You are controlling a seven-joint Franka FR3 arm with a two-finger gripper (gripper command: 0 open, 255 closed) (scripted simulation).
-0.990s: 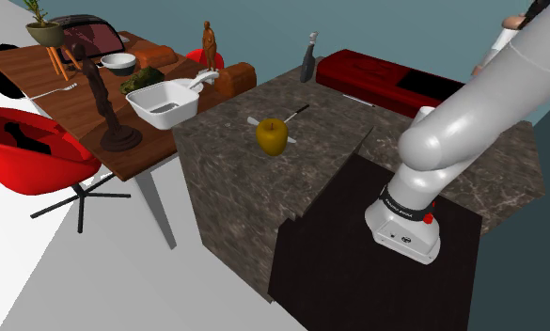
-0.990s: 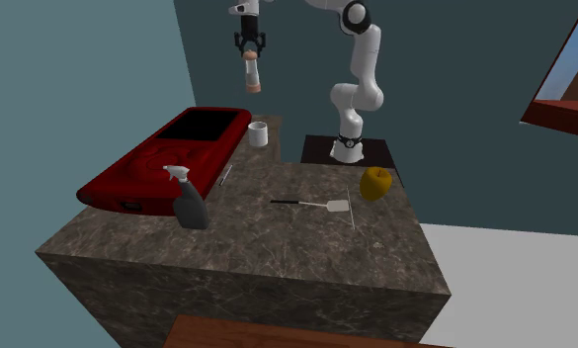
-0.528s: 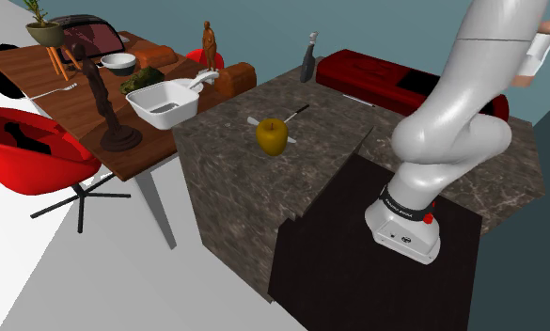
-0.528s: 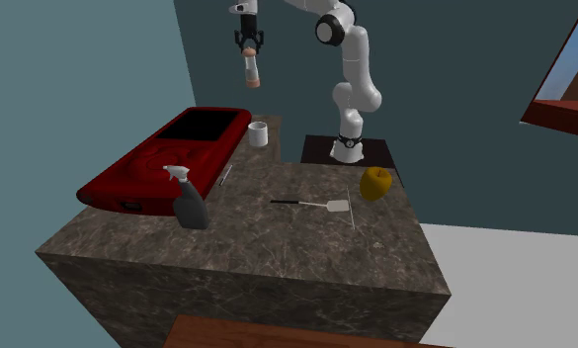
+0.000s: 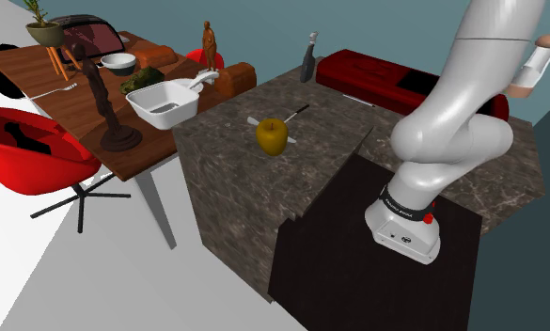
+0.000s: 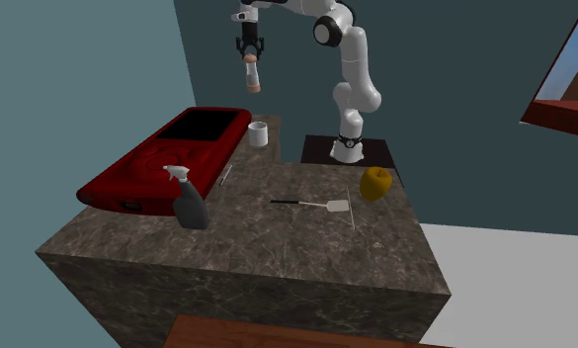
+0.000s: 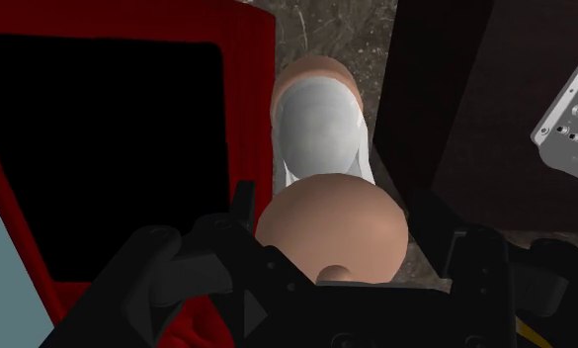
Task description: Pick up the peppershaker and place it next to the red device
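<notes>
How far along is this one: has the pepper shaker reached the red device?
Done: the pepper shaker is picked up, clasped in the end effector. In hand: it hangs high above the red device, near its edge. Left: lower it onto the counter beside the device and release.

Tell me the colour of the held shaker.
The shaker has a greyish-white body, tan ends; wrist view.

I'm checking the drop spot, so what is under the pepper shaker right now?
Below the pepper shaker, held in the gripper, lie the red device's edge, a strip of stone counter and the dark stand. The shaker's own body covers the spot straight beneath.
</notes>
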